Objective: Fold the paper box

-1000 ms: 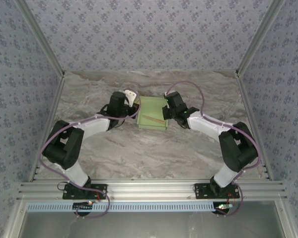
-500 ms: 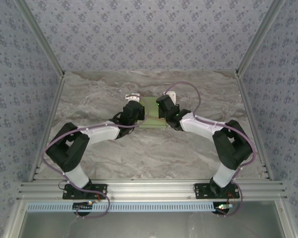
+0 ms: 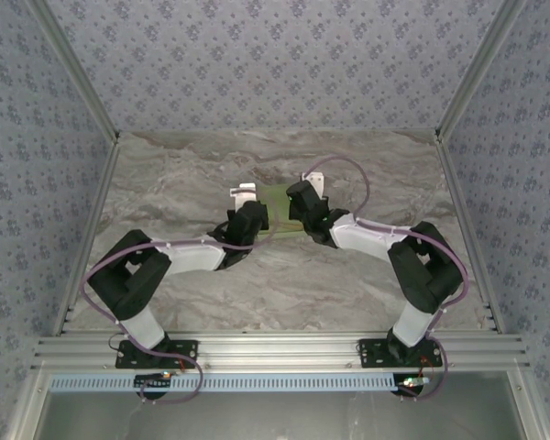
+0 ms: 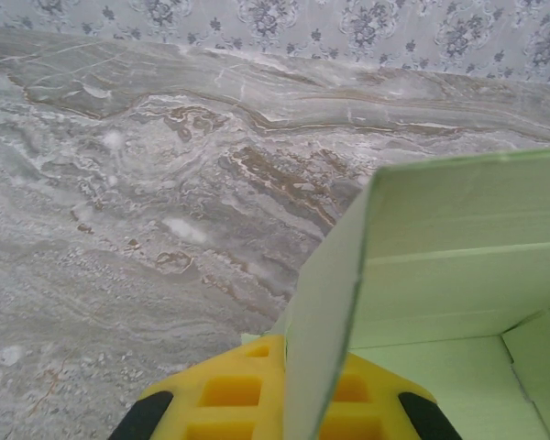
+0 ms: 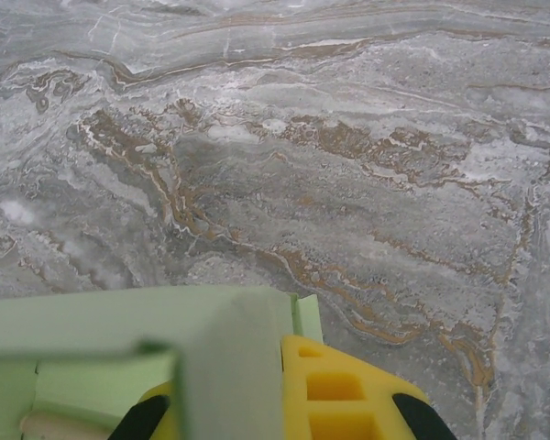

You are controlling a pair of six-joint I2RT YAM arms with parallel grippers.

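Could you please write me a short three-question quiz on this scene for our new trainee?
1. True or false: the paper box lies as a flat, unfolded sheet on the table.
2. What is the left gripper shut on? A) an upright wall of the box; B) a metal spoon; C) nothing.
3. Fill in: seen from above, the box sits ___ the left gripper and the right gripper.

Key: 1 false, since its walls stand up; 2 A; 3 between.
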